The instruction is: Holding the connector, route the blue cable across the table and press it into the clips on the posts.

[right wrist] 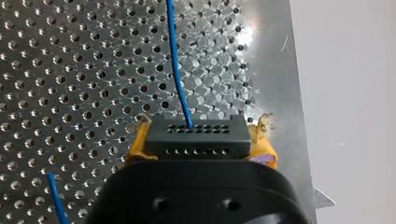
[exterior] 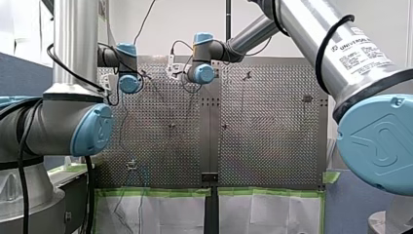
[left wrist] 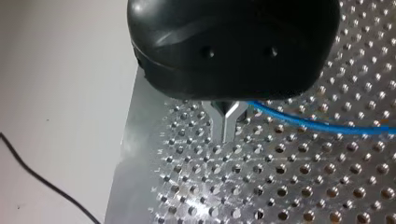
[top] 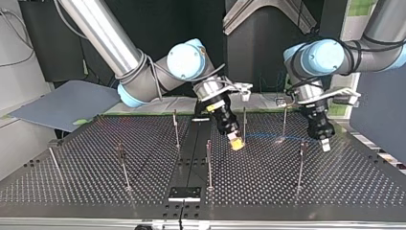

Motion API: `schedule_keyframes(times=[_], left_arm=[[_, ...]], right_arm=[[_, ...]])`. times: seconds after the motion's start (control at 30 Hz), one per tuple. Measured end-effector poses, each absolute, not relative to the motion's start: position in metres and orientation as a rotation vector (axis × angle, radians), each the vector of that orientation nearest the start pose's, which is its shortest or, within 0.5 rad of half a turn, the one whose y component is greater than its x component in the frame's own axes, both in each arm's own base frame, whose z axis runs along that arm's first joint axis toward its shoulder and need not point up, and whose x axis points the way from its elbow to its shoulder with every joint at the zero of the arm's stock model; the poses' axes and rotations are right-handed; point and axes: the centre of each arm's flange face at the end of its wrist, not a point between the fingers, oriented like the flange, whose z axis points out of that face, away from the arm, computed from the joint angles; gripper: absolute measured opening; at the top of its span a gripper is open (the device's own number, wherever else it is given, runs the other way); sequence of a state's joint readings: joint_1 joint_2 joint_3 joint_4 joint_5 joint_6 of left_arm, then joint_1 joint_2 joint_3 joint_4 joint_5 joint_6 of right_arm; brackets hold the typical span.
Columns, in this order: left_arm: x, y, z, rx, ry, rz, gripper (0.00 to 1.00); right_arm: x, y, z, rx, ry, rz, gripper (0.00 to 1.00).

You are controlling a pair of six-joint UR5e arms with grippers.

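In the top view, the right hand (top: 235, 142) was seen just right of the frame's centre, angled down over the perforated tabletop (top: 95, 163), and the left hand (top: 326, 143) was seen at centre right, also close above the surface. The two were set well apart, with thin upright posts (top: 284, 122) standing between and around them. A faint line of the blue cable (top: 261, 136) could be made out running across the tabletop between the two hands. In the right wrist view, the right hand's yellow pads (right wrist: 135, 147) were closed on either side of a black connector (right wrist: 196, 135). The cable was seen leaving the connector's face and running straight ahead of the hand over the holes, and a second short piece lay beside the hand. In the left wrist view, the left hand's metal fingers (left wrist: 219, 123) were brought together at the tips, just above the tabletop near its edge. The cable was gripped at their roots and led off sideways across the holes.
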State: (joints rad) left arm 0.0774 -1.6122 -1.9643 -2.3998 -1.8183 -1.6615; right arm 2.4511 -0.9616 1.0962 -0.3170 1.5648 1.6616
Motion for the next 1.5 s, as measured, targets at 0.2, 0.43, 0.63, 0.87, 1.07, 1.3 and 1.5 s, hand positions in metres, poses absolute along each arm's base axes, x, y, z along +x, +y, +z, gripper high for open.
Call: schedule_keyframes(times=[0.2, 0.43, 0.63, 0.87, 1.07, 1.3, 1.5], left_arm=[[0.507, -0.068, 0.36, -0.297, 1.21, 0.11, 0.0], [0.514, -0.065, 0.366, -0.283, 1.169, 0.052, 0.0], [0.533, -0.057, 0.358, -0.275, 1.18, 0.048, 0.0], [0.551, -0.048, 0.337, -0.272, 1.214, 0.045, 0.0], [0.557, -0.041, 0.33, -0.278, 1.222, 0.038, 0.0], [0.558, -0.036, 0.329, -0.289, 1.222, 0.01, 0.0], [0.555, -0.032, 0.325, -0.349, 1.24, -0.013, 0.26]], right_arm=[[0.664, -0.375, 0.383, -2.175, 0.887, -2.726, 0.01], [0.666, -0.379, 0.395, -2.151, 0.877, -2.754, 0.01], [0.667, -0.381, 0.405, -2.138, 0.878, -2.77, 0.01], [0.665, -0.388, 0.412, -2.127, 0.902, -2.789, 0.01], [0.658, -0.401, 0.416, -2.127, 0.945, -2.801, 0.01], [0.656, -0.404, 0.422, -2.13, 0.954, -2.801, 0.01], [0.658, -0.401, 0.422, -2.141, 0.953, -2.788, 0.01]])
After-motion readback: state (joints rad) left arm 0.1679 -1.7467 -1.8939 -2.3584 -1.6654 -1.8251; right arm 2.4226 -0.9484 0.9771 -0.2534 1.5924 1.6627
